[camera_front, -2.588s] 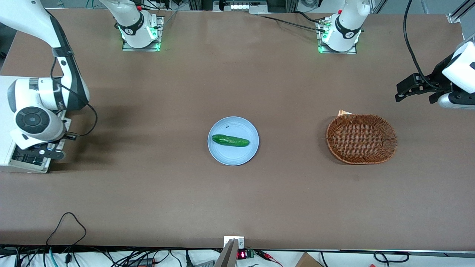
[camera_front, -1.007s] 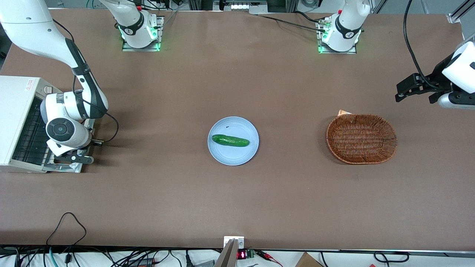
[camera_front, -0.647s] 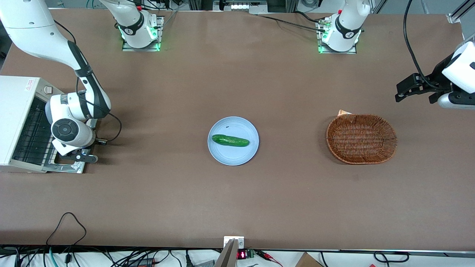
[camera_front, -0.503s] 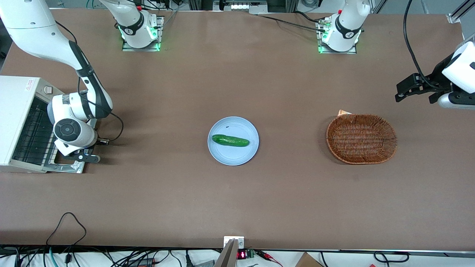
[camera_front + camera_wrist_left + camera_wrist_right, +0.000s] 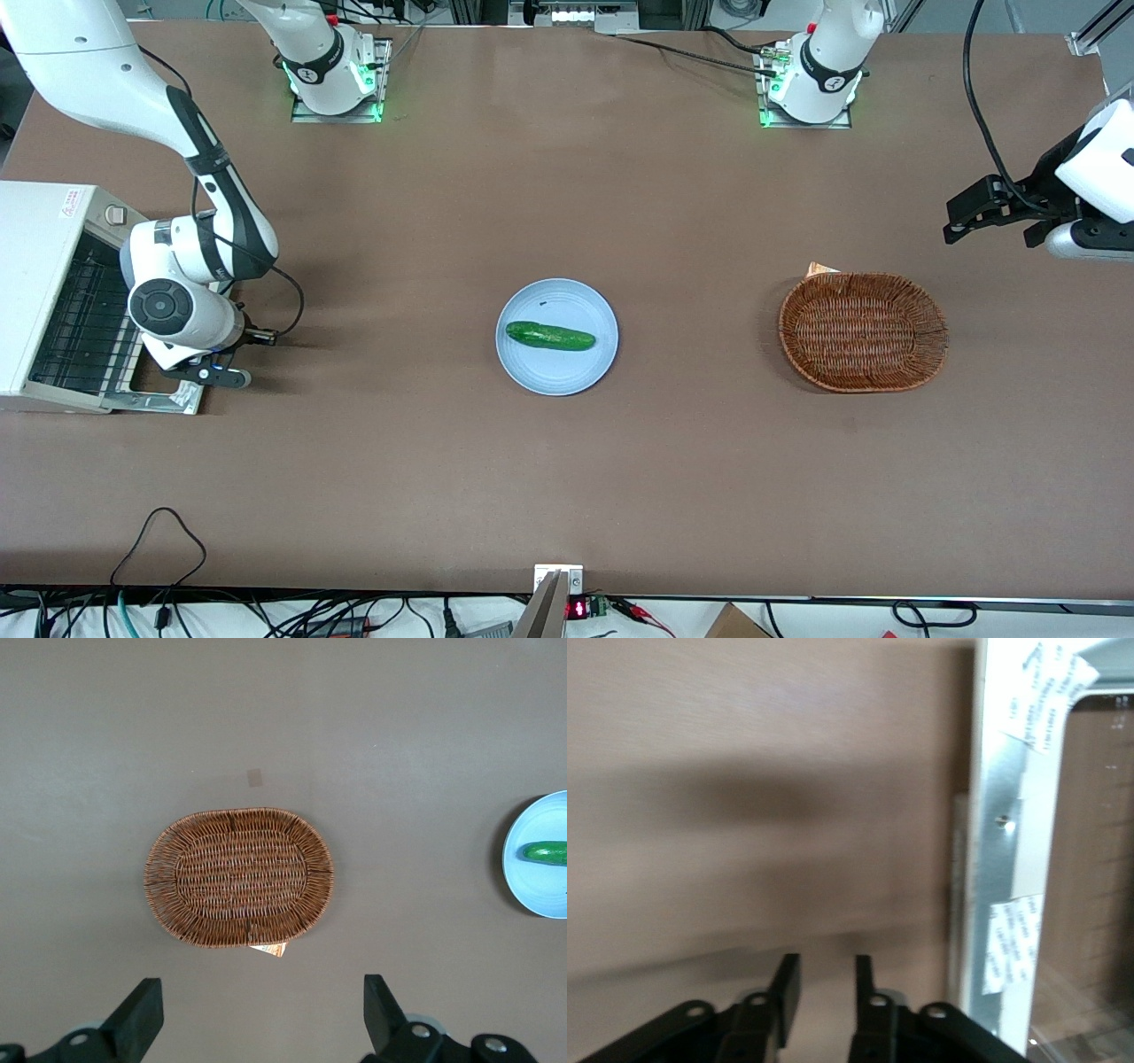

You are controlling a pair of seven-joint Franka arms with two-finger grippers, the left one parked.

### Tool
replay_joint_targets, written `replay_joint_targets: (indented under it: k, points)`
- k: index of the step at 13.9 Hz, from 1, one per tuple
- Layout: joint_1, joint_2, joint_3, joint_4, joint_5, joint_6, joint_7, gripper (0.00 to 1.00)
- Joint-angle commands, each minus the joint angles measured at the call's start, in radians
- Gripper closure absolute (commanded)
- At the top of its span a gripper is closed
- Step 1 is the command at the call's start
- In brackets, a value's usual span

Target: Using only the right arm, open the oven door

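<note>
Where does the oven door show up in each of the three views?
Front view: the oven door lies folded down flat in front of the oven, with the gripper above its handle edge.
Right wrist view: its silver frame beside the gripper.
Left wrist view: not in it.
Shared landmark: the brown table.
</note>
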Motion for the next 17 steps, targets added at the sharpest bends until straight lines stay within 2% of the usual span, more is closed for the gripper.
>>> replay_joint_targets:
  k: [1,5,6,9,12,17]
  points:
    - [0.003,-0.066,0.020,-0.021,0.026,-0.047,-0.008,1.00]
    - [0.007,-0.179,0.051,-0.022,0.028,-0.113,-0.018,1.00]
    - [0.007,-0.211,0.060,-0.024,0.048,-0.127,-0.018,1.00]
    - [0.007,-0.323,0.062,-0.019,0.185,-0.169,-0.091,1.00]
    - [0.004,-0.421,0.056,0.019,0.339,-0.270,-0.247,0.99]
    - [-0.005,-0.465,0.043,0.163,0.440,-0.513,-0.378,0.98]
